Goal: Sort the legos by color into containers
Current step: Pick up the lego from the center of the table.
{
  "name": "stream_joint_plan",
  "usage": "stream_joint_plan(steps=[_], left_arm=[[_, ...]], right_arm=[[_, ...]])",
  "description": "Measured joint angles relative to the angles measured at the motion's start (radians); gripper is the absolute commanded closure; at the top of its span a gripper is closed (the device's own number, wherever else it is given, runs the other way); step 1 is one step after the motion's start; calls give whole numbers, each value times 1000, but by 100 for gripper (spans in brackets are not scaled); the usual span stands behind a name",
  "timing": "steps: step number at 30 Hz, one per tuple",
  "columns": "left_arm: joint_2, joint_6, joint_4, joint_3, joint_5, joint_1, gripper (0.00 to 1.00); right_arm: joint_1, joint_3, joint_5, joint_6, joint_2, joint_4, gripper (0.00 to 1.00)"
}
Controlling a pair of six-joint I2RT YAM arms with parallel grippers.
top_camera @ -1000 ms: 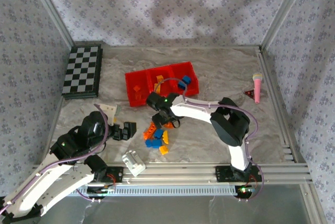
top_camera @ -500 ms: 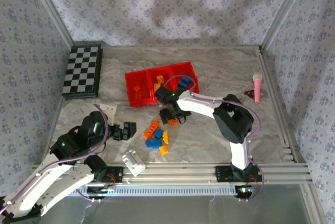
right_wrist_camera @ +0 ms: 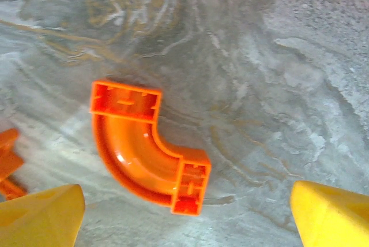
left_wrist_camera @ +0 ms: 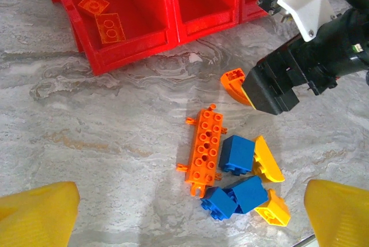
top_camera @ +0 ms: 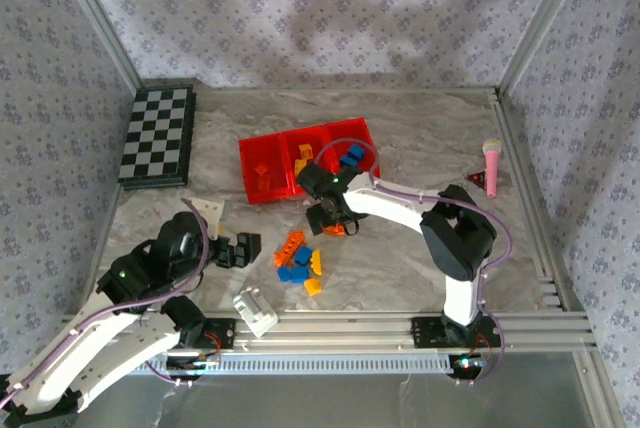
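Three joined red containers point(top_camera: 246, 162) stand mid-table; in the left wrist view their front wall point(left_wrist_camera: 132, 48) shows, with two orange plates point(left_wrist_camera: 104, 19) in the left bin. A blue lego point(top_camera: 352, 156) lies in the right bin. A pile of legos point(top_camera: 300, 263) lies in front: a long orange brick point(left_wrist_camera: 206, 152), blue bricks point(left_wrist_camera: 236, 153) and yellow ones point(left_wrist_camera: 267, 160). My right gripper point(top_camera: 335, 222) point(right_wrist_camera: 187, 218) hangs open just over a curved orange lego point(right_wrist_camera: 144, 154) point(left_wrist_camera: 233, 83) lying on the table. My left gripper point(top_camera: 240, 248) point(left_wrist_camera: 187, 224) is open, left of the pile.
A checkered board point(top_camera: 158, 136) lies at the back left. A white blocky object point(top_camera: 256, 311) sits near the front edge, right of the left arm's base. A pink microphone point(top_camera: 492, 163) and a small red piece point(top_camera: 476, 179) lie at the right.
My right gripper has moved from the pile's far edge a little right and back, over the curved orange lego. The left arm has not moved.
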Motion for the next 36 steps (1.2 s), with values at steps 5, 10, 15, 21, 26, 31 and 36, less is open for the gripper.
stream_joint_plan(steps=[5,10,15,21,26,31,36], left_arm=[[8,0,-3,0,0,0,0],[8,-1,-3,0,-8,0,0],[6,-8,-3,0,-23,0,0],[7,-8,-3,0,-26,0,0],[7,-8,-3,0,-26,0,0],[7,-8,-3,0,-26,0,0],[7,-8,-3,0,-26,0,0]], right_arm=[[24,37,-5,-8,21,1,6],[21,51,-13,-30,74,16,6],[11,52,-20,-47,121,39,7],[7,98,-20,-64,172,30,10],[8,129,-20,-72,189,30,12],[3,130,-20,-72,194,30,15],[-1,130,-23,-71,198,31,17]])
